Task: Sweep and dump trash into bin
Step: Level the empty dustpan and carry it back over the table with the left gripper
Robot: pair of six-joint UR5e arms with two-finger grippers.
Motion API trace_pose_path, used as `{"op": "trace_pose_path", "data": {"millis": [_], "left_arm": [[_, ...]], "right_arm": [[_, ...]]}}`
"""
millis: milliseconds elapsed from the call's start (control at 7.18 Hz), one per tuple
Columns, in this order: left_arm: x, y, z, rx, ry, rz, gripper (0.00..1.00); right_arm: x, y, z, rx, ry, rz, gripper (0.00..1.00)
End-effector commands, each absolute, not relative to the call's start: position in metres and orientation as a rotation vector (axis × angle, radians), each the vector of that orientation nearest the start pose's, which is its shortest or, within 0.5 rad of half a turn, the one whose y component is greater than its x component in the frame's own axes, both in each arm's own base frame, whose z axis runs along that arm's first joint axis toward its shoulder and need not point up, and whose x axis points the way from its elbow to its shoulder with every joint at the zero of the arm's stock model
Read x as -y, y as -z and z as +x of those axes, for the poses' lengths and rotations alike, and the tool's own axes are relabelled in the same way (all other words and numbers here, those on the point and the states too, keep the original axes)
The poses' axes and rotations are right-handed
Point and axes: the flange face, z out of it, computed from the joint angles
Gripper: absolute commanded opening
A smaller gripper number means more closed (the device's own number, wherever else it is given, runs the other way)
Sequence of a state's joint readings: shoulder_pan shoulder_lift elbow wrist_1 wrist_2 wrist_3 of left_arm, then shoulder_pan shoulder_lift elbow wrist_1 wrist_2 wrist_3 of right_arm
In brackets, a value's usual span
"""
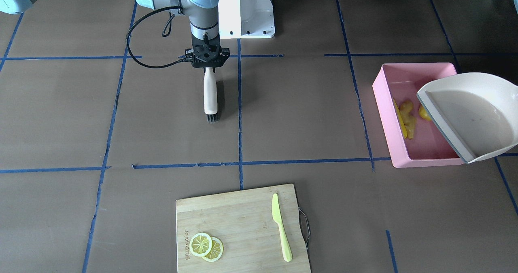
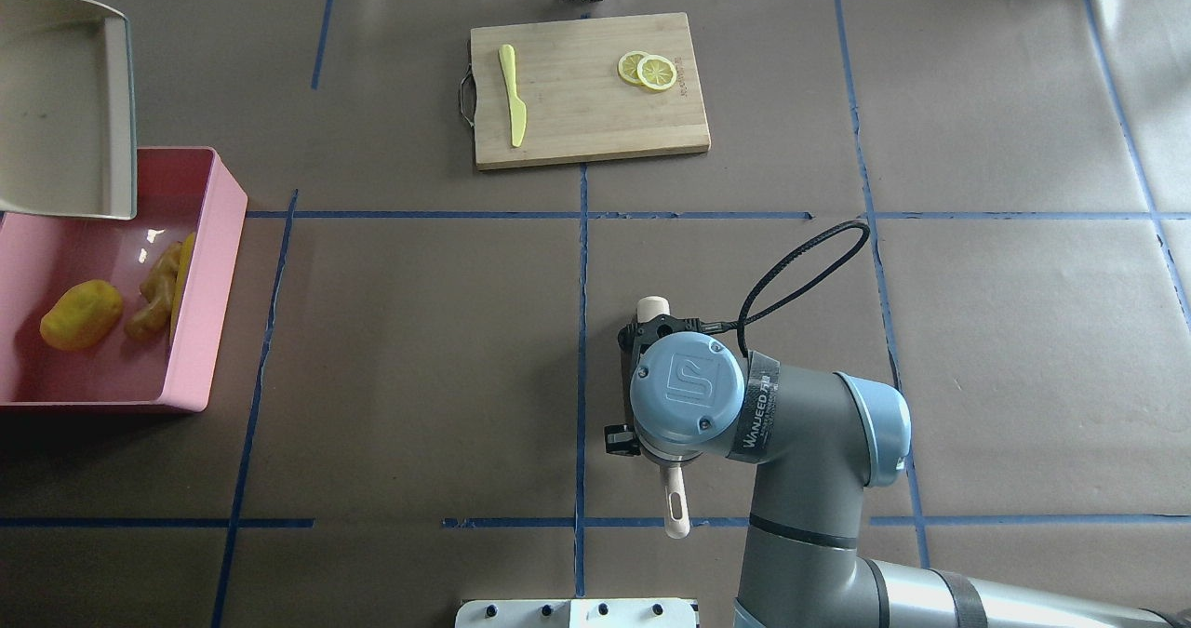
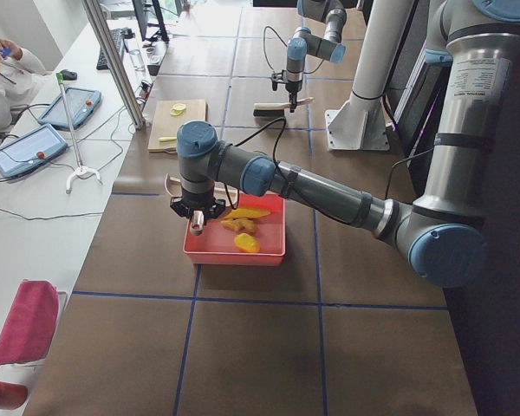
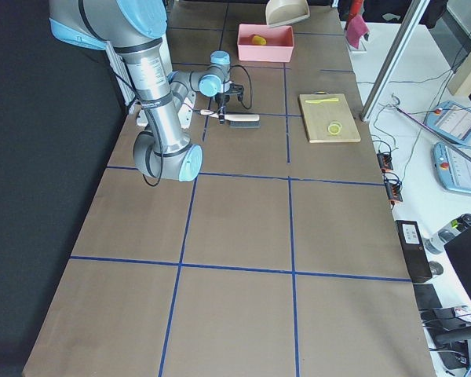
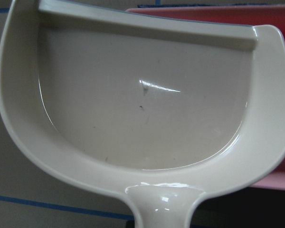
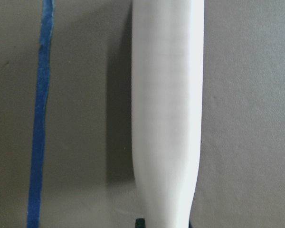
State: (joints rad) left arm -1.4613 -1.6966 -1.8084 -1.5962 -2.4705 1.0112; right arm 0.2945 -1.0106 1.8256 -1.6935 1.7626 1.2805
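Right gripper [image 1: 207,64]: nearest the robot's base, closed on the cream handle of a brush [image 1: 210,95]; the brush is held level and low over the brown desk [image 2: 419,330], dark bristles pointing down, and contact with the desk cannot be told. Bin [image 2: 212,265]: pink tub, set on the desk well out to the robot's left. Trash, all three pieces lying inside the bin: rounded yellow fruit [image 2: 82,314] on the floor of the tub; ginger root [image 2: 153,298] just beside it; corn cob [image 2: 182,282] laid along the inner wall, against the ginger root. Dustpan [image 1: 477,119]: cream-white, held raised and tilted over the far end of the bin, its grey-edged lip above the tub's interior. Left gripper [image 3: 196,217]: closed on the dustpan's handle. Cutting board [image 2: 586,116]: wooden, farthest from the base, carrying a light-green knife [image 2: 513,96] and two overlapping lemon slices [image 2: 649,71].
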Motion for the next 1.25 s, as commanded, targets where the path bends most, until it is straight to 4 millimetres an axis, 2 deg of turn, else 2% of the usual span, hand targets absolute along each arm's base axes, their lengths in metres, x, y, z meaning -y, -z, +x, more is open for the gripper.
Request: {"op": "trace_pose_path", "data": {"millis": [0,418,697,1115], "left_arm": [[0.536,-0.437,0.039,-0.818,-1.153,0.782,0.0],[0.522,-0.386,0.16,-0.905,-1.287,0.795,0.0],[0.507,-0.368,0.235,-0.892,-1.41,0.781,0.0],[0.471,-0.332,0.345,-0.854,-1.438,0.721,0.0]], "right_arm": [[0.293,-0.248,-0.574,0.715,0.053,0.019,0.0],[0.293,-0.249,-0.574,0.715,0.053,0.019,0.0],[0.293,-0.249,-0.574,0.715,0.05,0.017,0.0],[0.293,-0.246,-0.573,0.719,0.048,0.019,0.0]]}}
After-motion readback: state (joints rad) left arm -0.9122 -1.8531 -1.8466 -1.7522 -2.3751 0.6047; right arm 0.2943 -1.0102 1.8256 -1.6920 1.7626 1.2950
